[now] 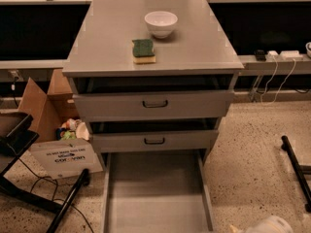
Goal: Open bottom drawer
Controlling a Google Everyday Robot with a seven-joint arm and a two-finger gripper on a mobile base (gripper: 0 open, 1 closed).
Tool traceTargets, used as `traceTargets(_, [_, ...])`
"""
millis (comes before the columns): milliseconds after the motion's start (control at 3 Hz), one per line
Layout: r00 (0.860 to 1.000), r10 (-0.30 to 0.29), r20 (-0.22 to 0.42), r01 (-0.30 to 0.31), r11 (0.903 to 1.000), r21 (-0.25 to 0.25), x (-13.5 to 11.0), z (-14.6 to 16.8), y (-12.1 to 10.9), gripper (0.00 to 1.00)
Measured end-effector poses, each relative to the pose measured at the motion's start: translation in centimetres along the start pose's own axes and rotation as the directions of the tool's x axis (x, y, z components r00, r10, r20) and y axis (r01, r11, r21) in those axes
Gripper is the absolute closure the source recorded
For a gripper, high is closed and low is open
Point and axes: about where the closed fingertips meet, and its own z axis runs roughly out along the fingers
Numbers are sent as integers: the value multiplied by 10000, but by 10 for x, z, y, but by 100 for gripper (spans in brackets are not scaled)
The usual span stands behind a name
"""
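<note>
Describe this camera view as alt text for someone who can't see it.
The bottom drawer of a grey cabinet stands pulled far out, showing its plain interior; a white bowl and green sponge sit on top. The gripper is out of view; only a white robot part shows at bottom right.

One camera, high and fairly near, looks down at the cabinet (194,42) front; the hand sits outside its frame.
</note>
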Motion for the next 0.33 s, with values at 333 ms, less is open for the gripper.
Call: traceTargets(333, [9998,-141,140,133,9984,557,12,-56,45,0])
